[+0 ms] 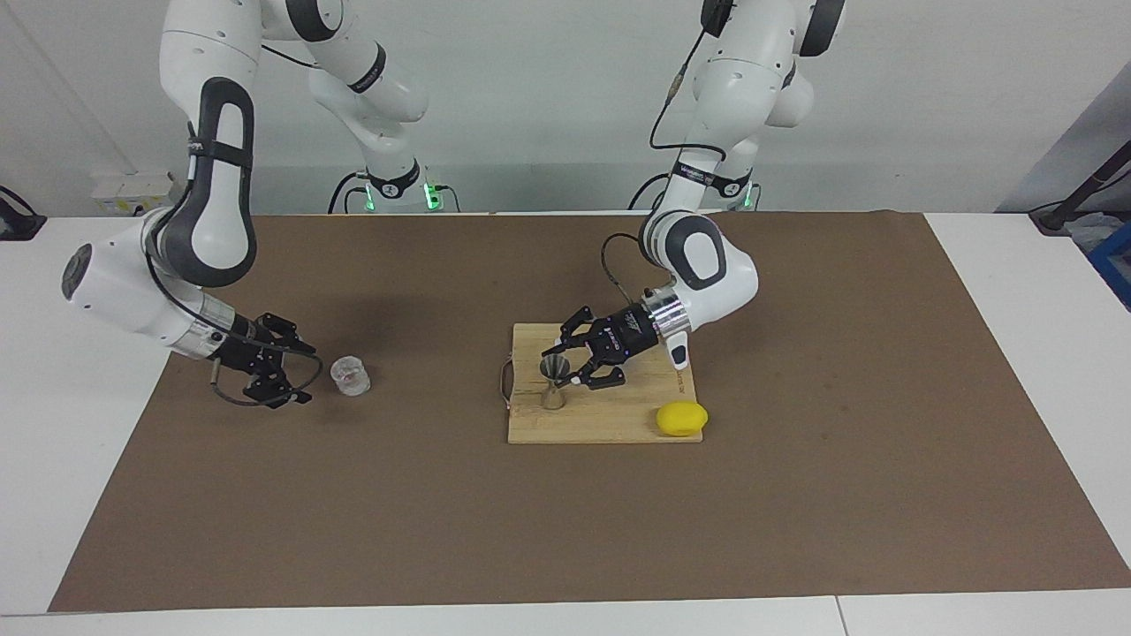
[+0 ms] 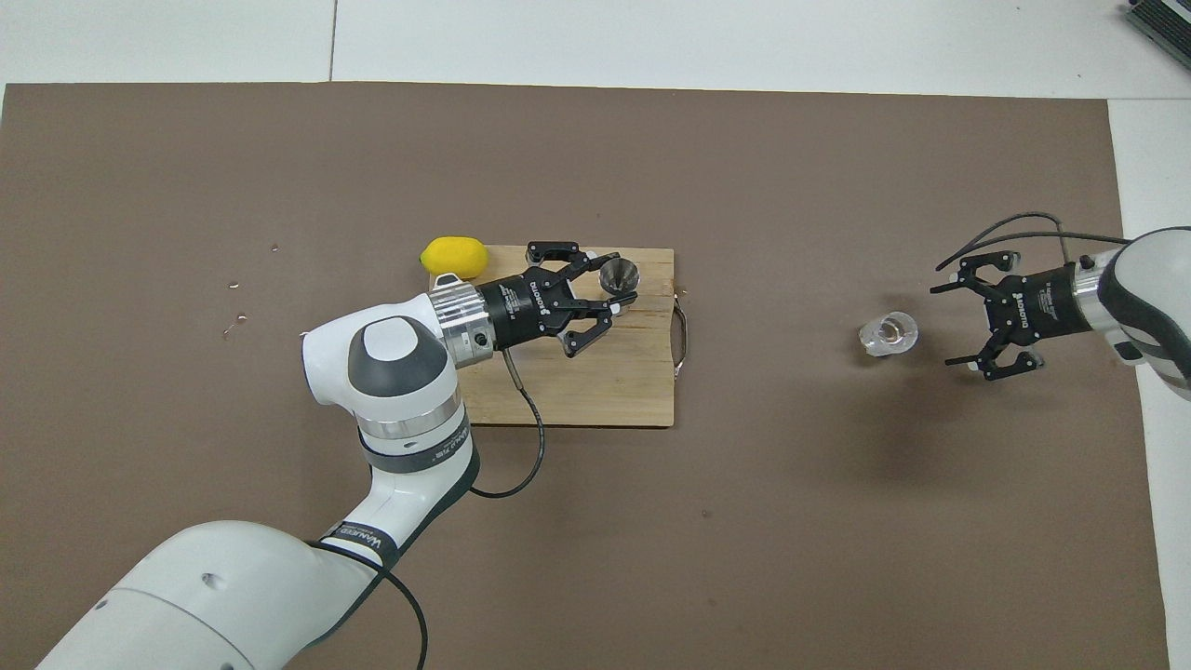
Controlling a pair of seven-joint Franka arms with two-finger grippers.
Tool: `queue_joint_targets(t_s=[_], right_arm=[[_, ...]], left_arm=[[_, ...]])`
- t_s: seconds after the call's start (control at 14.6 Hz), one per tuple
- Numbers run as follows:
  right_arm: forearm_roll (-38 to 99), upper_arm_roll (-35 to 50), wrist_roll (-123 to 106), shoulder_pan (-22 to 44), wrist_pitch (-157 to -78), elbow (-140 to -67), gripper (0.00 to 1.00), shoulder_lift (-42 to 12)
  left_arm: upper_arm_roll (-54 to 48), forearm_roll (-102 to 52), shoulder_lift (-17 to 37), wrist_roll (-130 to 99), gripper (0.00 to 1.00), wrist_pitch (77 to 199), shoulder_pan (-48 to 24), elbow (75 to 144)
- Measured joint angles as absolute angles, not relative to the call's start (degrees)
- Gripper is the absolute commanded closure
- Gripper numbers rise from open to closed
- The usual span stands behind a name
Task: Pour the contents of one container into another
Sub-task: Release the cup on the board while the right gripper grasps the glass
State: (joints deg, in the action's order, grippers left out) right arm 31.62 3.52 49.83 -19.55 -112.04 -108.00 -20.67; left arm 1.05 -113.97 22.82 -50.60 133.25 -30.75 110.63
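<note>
The clear glass cup [image 1: 351, 375] [image 2: 888, 335] stands upright on the brown mat toward the right arm's end of the table. My right gripper [image 1: 305, 374] [image 2: 942, 326] is open, low and level with the cup, a short gap from it, not touching. The metal jigger [image 1: 553, 385] [image 2: 618, 276] stands upright on the wooden cutting board [image 1: 618, 426] [image 2: 605, 391]. My left gripper [image 1: 567, 360] [image 2: 607, 279] is half open, low over the board, with a finger on each side of the jigger's upper cone, gripping it.
A yellow lemon [image 1: 681, 419] [image 2: 453, 257] lies on the board's corner, beside the left wrist. The brown mat [image 1: 795, 495] [image 2: 837, 512] covers most of the white table. The board has a metal handle [image 2: 682, 330] on the edge facing the cup.
</note>
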Motion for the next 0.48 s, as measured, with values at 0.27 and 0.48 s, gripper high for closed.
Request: queue_joint_targets(t_s=[0.27,0.48], right_arm=[[34.1,3.5,46.7,-20.4,-112.0,-108.7,0.0,-22.4],[37.4,3.6,46.4,-20.4,-112.0,-109.2,0.0,-23.1]], left_arm=[[1.1,-114.0,22.9,-50.6,0.0,133.5,-30.8,110.6],[1.1,-114.0,22.9,-50.6,0.0,133.5,-30.8,110.6]])
